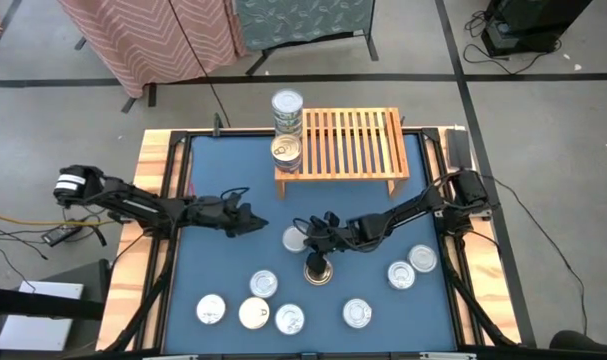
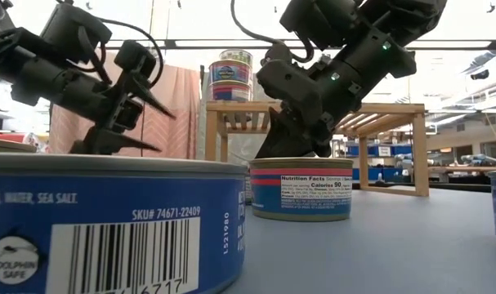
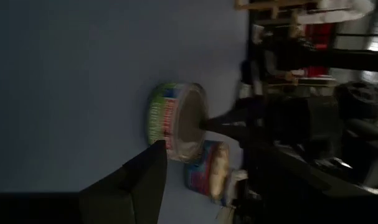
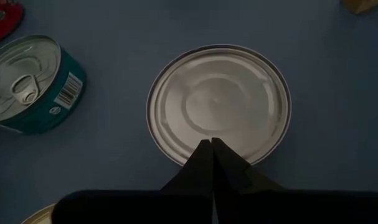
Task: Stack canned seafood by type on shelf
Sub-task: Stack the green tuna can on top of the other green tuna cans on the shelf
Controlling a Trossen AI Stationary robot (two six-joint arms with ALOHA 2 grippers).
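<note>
Blue counter carries nine loose tins; only a few are stacked at the wooden shelf's left end, so most sorting remains. Left claw hangs half-open and empty. Right claw, pinched shut, hovers over a silver-topped tin. The left wrist view reveals that tin's green, red and blue label.

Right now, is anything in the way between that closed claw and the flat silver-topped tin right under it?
Nothing visible. The right gripper, fingers shut together, hangs directly over the flat round silver-topped tin, with no other object between them. The nearest neighbour, a gold-rimmed tin, lies off to the side on the blue table.
</note>
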